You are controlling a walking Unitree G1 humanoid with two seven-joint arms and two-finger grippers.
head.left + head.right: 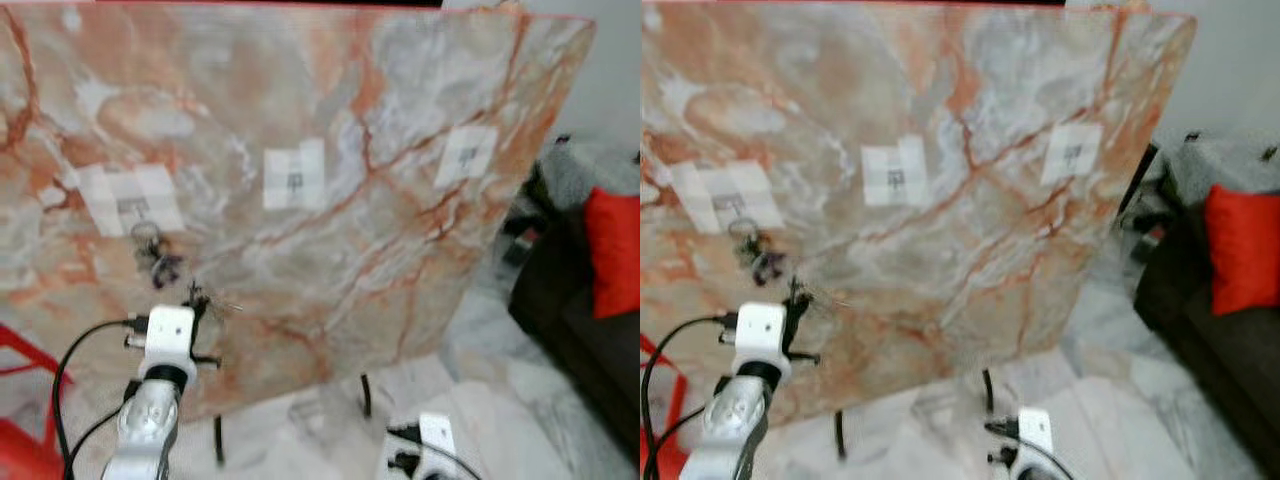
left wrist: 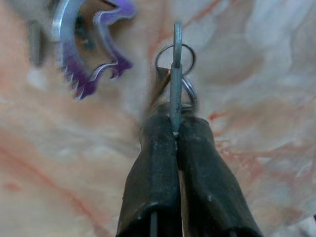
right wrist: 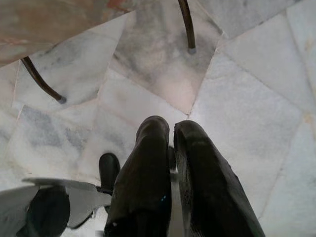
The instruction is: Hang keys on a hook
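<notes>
A large marble-patterned board [image 1: 330, 200], veined in orange and grey, is seen from the head camera, standing tilted on thin dark legs [image 1: 365, 395] over a pale stone floor [image 1: 500, 400]. Three white taped patches are fixed across it, each with a small hook: a left hook patch [image 1: 130, 200], a middle hook patch [image 1: 293, 178] and a right hook patch [image 1: 465, 155]. A dark bunch of keys [image 1: 160, 262] is seen just below the left patch, against the board. The left gripper [image 1: 200, 297] is raised on its silver arm close to the board, just below and to the right of that bunch. A dark sofa with a red cushion [image 1: 612, 250] is placed at the right edge.

In the left wrist view, the left gripper's two black fingers [image 2: 153, 168] are pressed together on a thin flat metal piece [image 2: 176, 74] seen edge-on, with a key ring [image 2: 175, 61] looped around it. A purple curved metal piece with a toothed edge is seen just beside it, against the marble.

In the right wrist view, the right gripper [image 3: 170, 136] is pointed down at the marble floor, its fingers brought nearly together with nothing between them.
</notes>
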